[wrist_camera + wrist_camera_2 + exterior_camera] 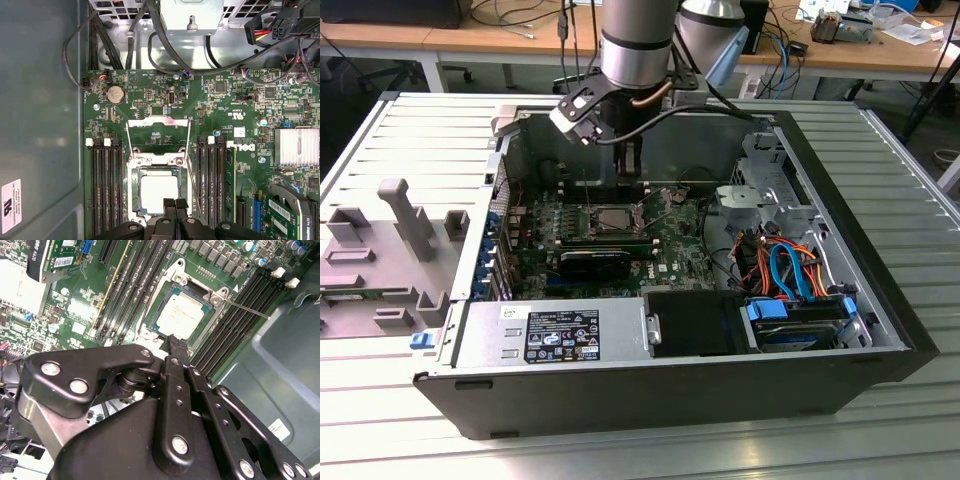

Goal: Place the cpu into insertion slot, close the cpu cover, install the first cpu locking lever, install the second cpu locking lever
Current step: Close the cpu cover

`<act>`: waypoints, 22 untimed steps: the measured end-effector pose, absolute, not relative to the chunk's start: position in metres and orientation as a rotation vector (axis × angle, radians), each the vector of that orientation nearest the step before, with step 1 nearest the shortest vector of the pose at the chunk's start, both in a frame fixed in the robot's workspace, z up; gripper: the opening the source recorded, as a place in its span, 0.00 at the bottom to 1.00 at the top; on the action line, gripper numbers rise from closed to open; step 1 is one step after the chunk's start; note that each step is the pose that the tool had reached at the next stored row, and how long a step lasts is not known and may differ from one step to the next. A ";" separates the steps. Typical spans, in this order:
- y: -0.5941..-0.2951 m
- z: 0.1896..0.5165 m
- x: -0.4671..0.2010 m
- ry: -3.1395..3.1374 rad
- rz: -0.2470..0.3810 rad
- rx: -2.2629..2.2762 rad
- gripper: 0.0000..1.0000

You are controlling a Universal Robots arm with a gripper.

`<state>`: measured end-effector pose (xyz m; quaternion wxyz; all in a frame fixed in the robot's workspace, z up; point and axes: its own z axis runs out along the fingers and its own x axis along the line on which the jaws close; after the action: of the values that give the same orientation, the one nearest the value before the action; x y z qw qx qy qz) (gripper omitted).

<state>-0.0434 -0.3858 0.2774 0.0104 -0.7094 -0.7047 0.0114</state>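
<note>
Ribbed metal bench (905,170) is carrying an open computer case (620,400); cpu (159,192) is sitting in the insertion slot (134,192), cpu cover (159,120) standing open, tool (175,203) hovering clenched, empty, by the cpu's edge.

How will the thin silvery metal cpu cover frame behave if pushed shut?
The cpu cover stands flipped open at its hinge end, so it will probably swing rather than slide. Its thin frame around a square window looks light and may flex if pushed at one corner. The bare metal is likely slippery under the gripper.
</note>
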 end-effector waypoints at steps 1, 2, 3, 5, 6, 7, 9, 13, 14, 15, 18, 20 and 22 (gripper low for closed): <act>-0.386 0.279 -0.043 -2.199 0.035 -2.214 0.11; -0.386 0.280 -0.043 -2.199 0.036 -2.214 0.11; -0.386 0.280 -0.042 -2.199 0.036 -2.213 0.11; -0.386 0.281 -0.040 -2.198 0.036 -2.213 0.11; -0.386 0.282 -0.038 -2.197 0.038 -2.212 0.11; -0.386 0.282 -0.037 -2.197 0.039 -2.211 0.11; -0.386 0.282 -0.033 -2.195 0.042 -2.209 0.11; -0.386 0.282 -0.021 -2.188 0.052 -2.202 0.11; -0.386 0.282 -0.018 -2.185 0.056 -2.200 0.11; -0.386 0.282 -0.015 -2.183 0.058 -2.197 0.11; -0.386 0.282 -0.010 -2.179 0.062 -2.193 0.11; -0.386 0.282 -0.006 -2.177 0.066 -2.191 0.11; -0.386 0.282 -0.003 -2.174 0.069 -2.188 0.11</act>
<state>-0.0025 -0.3858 0.2822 0.0280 -0.7089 -0.7044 0.0222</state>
